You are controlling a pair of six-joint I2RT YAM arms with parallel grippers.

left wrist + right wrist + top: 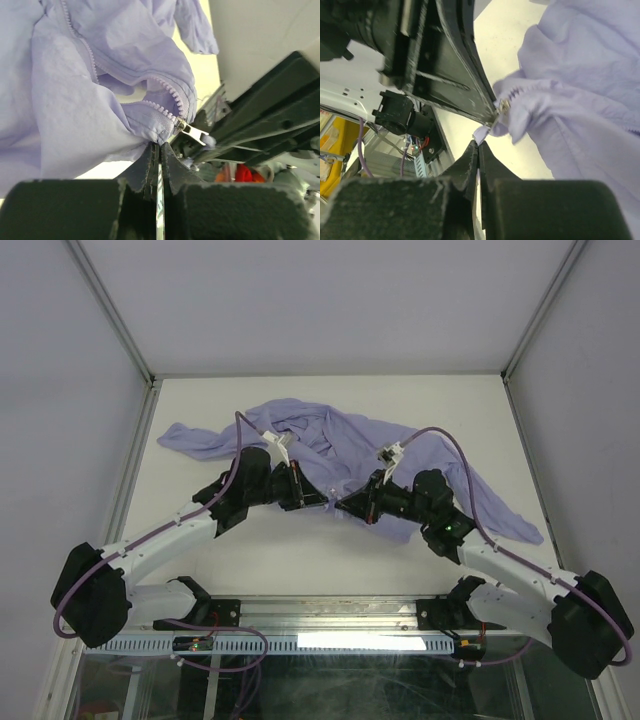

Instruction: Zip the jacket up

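Note:
The lavender jacket (350,435) lies crumpled on the white table (330,560), its front zipper teeth (170,90) parted above the hem. My left gripper (322,497) is shut on the jacket's bottom hem (150,131), right beside the metal zipper slider (184,127). From the right, my right gripper (347,504) meets it tip to tip. In the right wrist view that gripper (479,144) is shut on the small lavender pull tab (484,134) hanging from the slider (504,106). The left gripper (159,147) pinches fabric only.
One sleeve (190,437) trails to the far left and another (500,510) runs out to the right, partly under my right arm. Grey enclosure walls (60,390) ring the table. An aluminium rail (330,615) crosses the near edge between the arm bases.

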